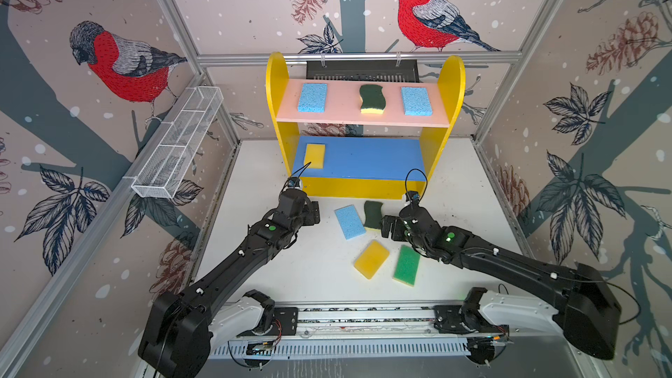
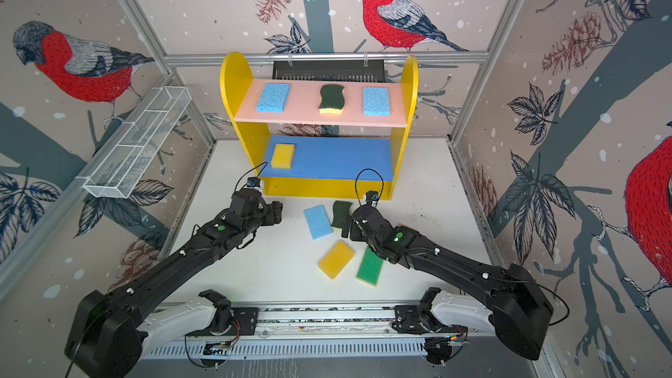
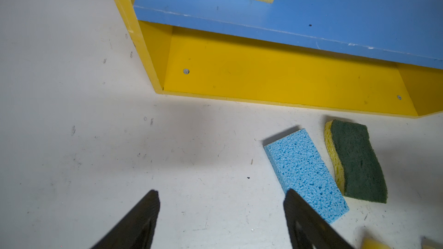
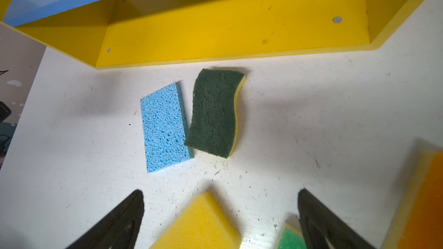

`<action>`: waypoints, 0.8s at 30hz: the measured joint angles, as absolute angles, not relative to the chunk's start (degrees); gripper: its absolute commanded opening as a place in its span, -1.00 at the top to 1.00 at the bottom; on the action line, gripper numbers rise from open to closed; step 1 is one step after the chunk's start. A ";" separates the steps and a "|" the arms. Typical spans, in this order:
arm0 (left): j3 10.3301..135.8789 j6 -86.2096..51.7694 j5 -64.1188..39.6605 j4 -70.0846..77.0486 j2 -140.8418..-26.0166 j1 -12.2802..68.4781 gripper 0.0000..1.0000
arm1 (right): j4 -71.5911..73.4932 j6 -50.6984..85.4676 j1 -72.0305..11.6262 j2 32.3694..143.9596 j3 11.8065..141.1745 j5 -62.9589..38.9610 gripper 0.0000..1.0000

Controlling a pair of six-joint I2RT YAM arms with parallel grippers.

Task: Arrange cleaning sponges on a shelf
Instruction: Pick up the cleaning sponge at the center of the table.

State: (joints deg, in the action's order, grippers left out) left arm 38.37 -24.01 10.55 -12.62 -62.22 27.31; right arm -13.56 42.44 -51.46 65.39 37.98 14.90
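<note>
Hovering over worktop (image 3: pixel 72 140): left gripper (image 3: pixel 221 192) jaws apart, empty; right gripper (image 4: pixel 220 190) wide apart, empty, near light-blue sponge (image 4: pixel 165 128).

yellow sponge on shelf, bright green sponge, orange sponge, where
yellow sponge on shelf (image 1: pixel 315 155): in a top view, top
bright green sponge (image 1: pixel 406 265): in a top view, bottom
orange sponge (image 4: pixel 429 200): right wrist view, orange face

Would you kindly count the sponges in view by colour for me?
Light blue sponges: 3
Dark green wavy sponges: 2
Yellow sponges: 2
Green sponge: 1
Orange sponge: 1
Total: 9
</note>
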 measured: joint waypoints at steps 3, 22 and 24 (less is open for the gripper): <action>37.63 -24.64 10.57 -12.67 -62.22 28.67 -0.64 | -13.41 43.59 -51.46 64.99 36.42 14.90 -0.99; 31.94 -28.67 10.28 -12.19 -59.42 30.24 -0.63 | -10.37 45.17 -51.66 74.50 38.13 15.73 -0.99; 31.53 -28.69 10.17 -12.05 -59.33 30.24 -0.64 | -10.37 45.15 -52.01 77.12 39.68 16.03 -0.99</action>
State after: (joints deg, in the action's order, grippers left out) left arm 31.53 -28.69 10.17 -12.05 -59.33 30.24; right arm -10.37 45.15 -52.01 77.12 39.68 16.03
